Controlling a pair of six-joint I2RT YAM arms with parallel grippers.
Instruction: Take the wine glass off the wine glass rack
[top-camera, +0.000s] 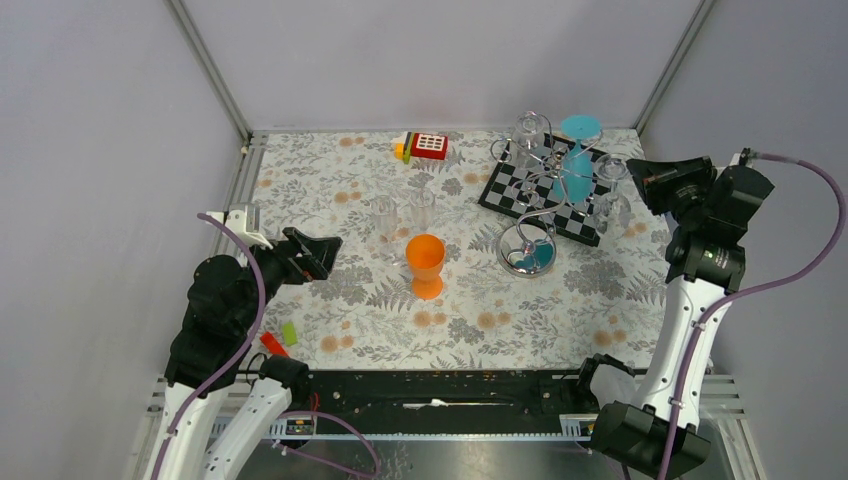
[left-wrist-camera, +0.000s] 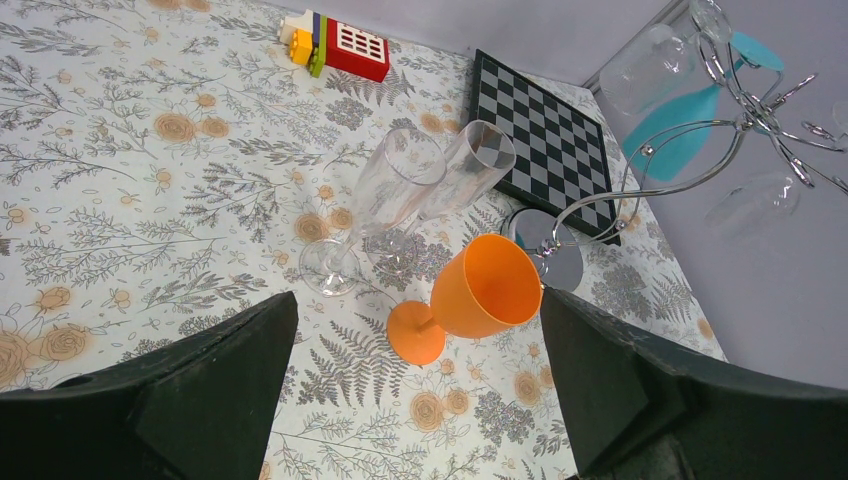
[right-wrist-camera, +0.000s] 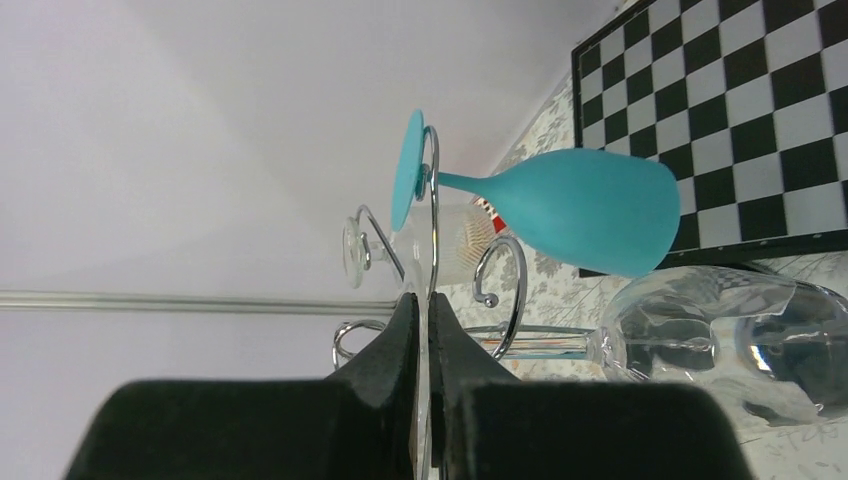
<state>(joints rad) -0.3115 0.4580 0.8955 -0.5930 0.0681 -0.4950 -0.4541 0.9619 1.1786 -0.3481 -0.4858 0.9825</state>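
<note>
Wine glass (right-wrist-camera: 700, 345), clear with a rippled sheen, hangs bowl down from the right side of the wine glass rack (left-wrist-camera: 560, 262). The rack is a silver wire stand with curled arms, near the table's (top-camera: 330, 200) far right corner. Near the left edge, the left claw (top-camera: 322, 252) hovers spread wide, holding nothing. Mid-table stands an orange goblet (top-camera: 425, 255). A teal glass (top-camera: 577, 170) also hangs on the rack. The right claw (right-wrist-camera: 422, 305) is pinched together on a thin clear edge, apparently the clear glass's foot.
</note>
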